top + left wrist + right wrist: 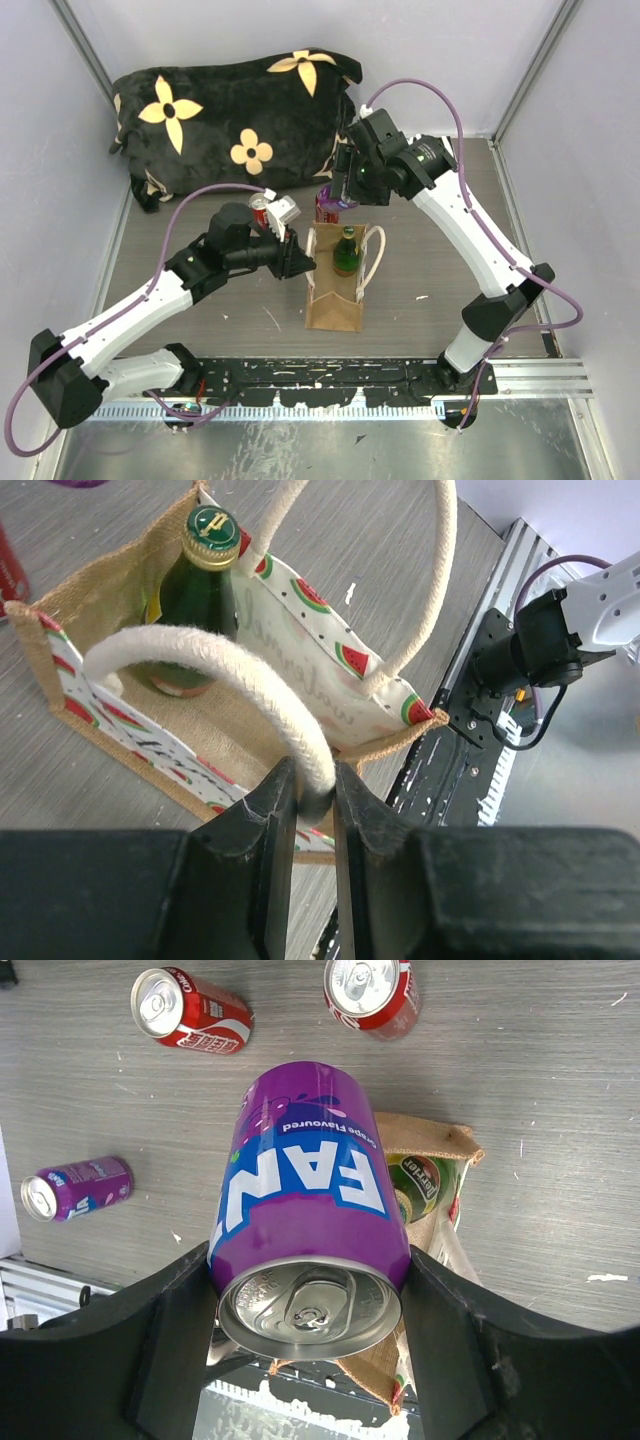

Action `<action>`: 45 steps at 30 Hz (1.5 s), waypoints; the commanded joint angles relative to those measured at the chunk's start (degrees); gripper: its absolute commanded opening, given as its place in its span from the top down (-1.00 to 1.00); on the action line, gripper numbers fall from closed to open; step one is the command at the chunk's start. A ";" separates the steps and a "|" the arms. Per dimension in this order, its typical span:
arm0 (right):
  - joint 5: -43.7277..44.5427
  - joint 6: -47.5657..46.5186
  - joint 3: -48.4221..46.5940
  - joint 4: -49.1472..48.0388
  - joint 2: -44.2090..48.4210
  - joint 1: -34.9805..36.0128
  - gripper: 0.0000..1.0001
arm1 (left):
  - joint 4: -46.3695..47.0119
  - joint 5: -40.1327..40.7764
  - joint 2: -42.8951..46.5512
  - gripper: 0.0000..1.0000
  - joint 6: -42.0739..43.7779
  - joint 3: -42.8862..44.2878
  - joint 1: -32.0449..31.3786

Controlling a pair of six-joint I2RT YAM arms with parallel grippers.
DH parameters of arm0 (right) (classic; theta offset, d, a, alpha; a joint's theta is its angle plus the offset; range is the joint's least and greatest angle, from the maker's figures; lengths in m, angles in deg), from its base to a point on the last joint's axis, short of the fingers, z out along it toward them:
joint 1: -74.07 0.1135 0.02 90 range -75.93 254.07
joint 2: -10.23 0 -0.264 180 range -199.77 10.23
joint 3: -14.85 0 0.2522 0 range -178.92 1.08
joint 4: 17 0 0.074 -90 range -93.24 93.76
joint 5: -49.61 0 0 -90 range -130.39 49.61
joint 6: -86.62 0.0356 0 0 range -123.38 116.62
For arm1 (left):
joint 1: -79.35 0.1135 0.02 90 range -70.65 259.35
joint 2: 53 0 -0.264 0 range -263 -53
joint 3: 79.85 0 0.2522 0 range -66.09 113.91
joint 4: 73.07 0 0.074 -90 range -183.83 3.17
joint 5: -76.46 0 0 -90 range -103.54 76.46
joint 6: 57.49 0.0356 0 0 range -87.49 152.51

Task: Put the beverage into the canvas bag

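Note:
The tan canvas bag [333, 300] stands open at the table's middle with a green bottle [347, 250] upright inside. My left gripper [298, 258] is shut on the bag's near cream handle [230, 670], pinched between the fingers. The bag's watermelon-print lining [330, 680] and the bottle [200, 590] show in the left wrist view. My right gripper [340, 195] is shut on a purple Fanta can [310, 1190], held in the air just beyond the bag's far end. The bag [425, 1140] and bottle [425, 1185] lie below and to the right of the can.
A dark flowered cushion [235, 115] fills the back left. A red can [260, 208] stands by my left wrist. Two red cans [190, 1010] [372, 995] and another purple can [75, 1188] lie on the table. A metal rail [400, 375] runs along the near edge.

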 commanded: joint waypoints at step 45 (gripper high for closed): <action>5.28 -0.43 6.75 -0.63 -9.10 9.33 0.99 | -1.86 6.15 9.22 0.19 0.09 -6.89 0.91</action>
